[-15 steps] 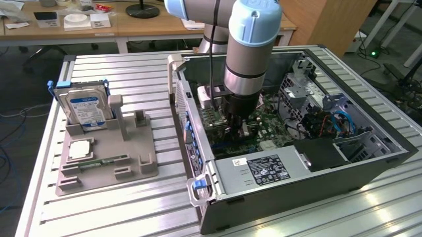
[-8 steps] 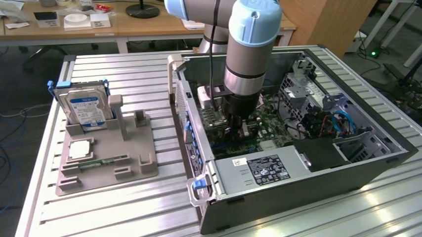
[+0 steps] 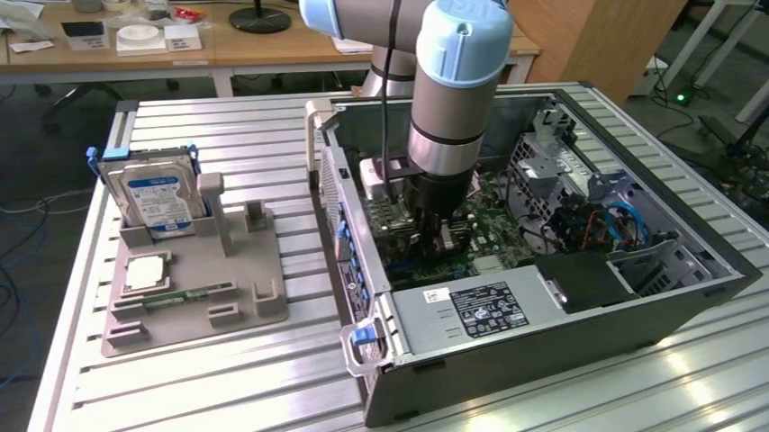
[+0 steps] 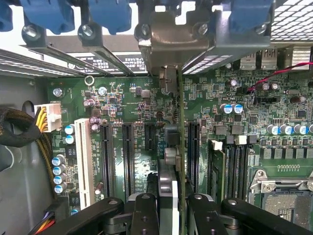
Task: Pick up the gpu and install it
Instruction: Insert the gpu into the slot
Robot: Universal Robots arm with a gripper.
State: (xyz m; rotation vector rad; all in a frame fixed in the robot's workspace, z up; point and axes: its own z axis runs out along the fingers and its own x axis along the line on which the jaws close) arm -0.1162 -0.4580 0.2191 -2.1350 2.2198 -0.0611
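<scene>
We have the claw (image 4: pixel 168 205) clamped on the gpu (image 4: pixel 180 147), card held edge-on and vertical inside the open case (image 3: pixel 673 288), hanging over the motherboard (image 4: pixel 142 105) with its bracket end toward the case's rear wall. To seat it well we'd keep the card square to the board, line its bottom edge with one black slot (image 4: pixel 193 149), and get the bracket into the rear opening under the blue clips (image 4: pixel 110 12) before pressing straight down; any tilt likely jams the connector. We can't tell which slot the card sits over, or whether it's touching yet. In the way: neighbouring slots on both sides, a memory stick (image 4: pixel 218 169) just beside the card, small capacitors (image 4: pixel 234 108) near it, and the yellow-black cable bundle (image 4: pixel 36 122) at the board's edge. Outside the case, on the surface (image 3: pixel 216 126), a grey tray (image 3: pixel 240 297) carries the hard drive (image 3: pixel 154 196), well apart.
</scene>
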